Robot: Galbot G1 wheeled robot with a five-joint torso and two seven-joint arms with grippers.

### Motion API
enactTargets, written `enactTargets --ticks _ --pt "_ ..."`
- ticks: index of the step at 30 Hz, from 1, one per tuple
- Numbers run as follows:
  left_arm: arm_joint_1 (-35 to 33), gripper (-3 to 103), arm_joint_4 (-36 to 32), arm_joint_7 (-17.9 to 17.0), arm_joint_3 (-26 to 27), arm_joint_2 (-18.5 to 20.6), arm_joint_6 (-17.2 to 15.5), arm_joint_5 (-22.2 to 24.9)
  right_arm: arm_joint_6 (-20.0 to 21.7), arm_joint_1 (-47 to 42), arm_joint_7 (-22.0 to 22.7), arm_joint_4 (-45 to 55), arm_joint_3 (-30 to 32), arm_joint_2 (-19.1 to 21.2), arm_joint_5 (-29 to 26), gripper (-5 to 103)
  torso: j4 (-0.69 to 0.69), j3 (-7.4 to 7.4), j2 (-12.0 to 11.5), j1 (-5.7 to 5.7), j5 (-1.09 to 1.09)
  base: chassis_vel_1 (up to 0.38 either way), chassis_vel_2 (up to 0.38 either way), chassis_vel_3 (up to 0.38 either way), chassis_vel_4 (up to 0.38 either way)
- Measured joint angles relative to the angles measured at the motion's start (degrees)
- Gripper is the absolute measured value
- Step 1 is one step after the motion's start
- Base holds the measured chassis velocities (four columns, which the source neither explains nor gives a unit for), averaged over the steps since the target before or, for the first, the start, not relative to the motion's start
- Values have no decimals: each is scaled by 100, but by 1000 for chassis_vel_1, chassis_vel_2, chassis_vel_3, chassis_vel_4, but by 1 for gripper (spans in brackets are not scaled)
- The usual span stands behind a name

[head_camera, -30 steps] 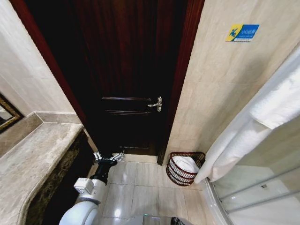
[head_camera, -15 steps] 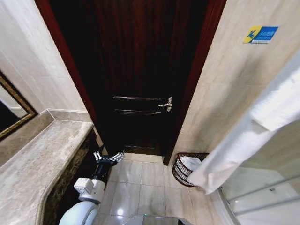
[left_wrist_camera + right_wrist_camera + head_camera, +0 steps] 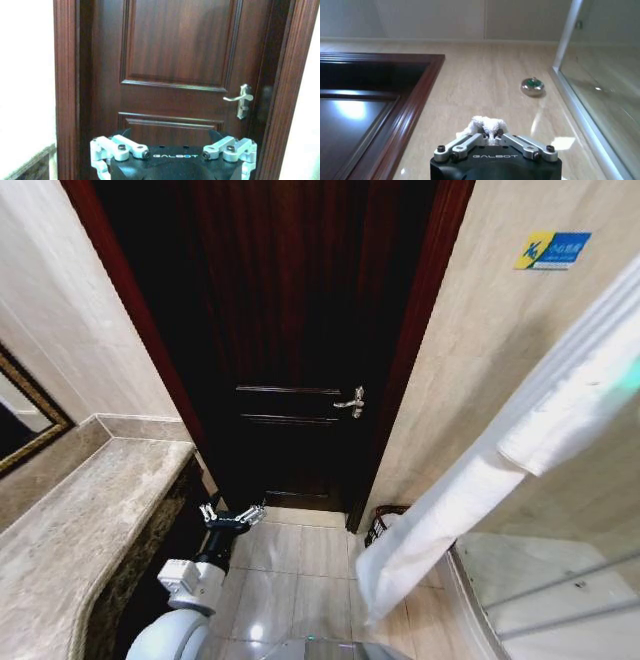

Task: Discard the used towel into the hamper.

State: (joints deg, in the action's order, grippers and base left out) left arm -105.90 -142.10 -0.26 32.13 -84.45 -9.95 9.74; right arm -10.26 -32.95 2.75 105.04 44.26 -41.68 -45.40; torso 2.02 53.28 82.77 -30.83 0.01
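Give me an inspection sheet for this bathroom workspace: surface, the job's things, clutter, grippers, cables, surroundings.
Surface: glossy tiled floor; marble countertop on the robot's left.
Job's things: white towel hangs slantwise, lower end near the floor; hamper by the door frame, mostly hidden behind the towel.
Clutter: nothing seen.
Grippers: right gripper, jaws shut on a tuft of the towel; left gripper low beside the countertop, jaws open, empty, facing the door.
Cables: nothing seen.
Surroundings: dark wooden door, closed, silver lever handle; blue and yellow wall sign; glass shower screen.
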Motion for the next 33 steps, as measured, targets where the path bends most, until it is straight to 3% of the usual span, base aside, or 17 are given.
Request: enactTargets --ticks 5,8,14,33 --pt "0 100 0 0 0 0 0 0 33 917 173 -205 -540 -106 283 2 0 0 0 0 -3 0 0 0 0" --pt "0 100 0 0 0 -1 0 0 57 1710 265 -451 -961 -373 422 2 1 -1 1 0 -5 0 0 0 0" --pt "0 100 0 0 1 0 0 0 39 2203 226 -794 -1206 -583 548 2 1 0 0 -1 1 0 0 0 0" --pt "0 100 0 0 1 0 0 0 -29 4609 3 -2014 -2487 -374 337 2 0 -1 1 1 -1 0 0 0 0"
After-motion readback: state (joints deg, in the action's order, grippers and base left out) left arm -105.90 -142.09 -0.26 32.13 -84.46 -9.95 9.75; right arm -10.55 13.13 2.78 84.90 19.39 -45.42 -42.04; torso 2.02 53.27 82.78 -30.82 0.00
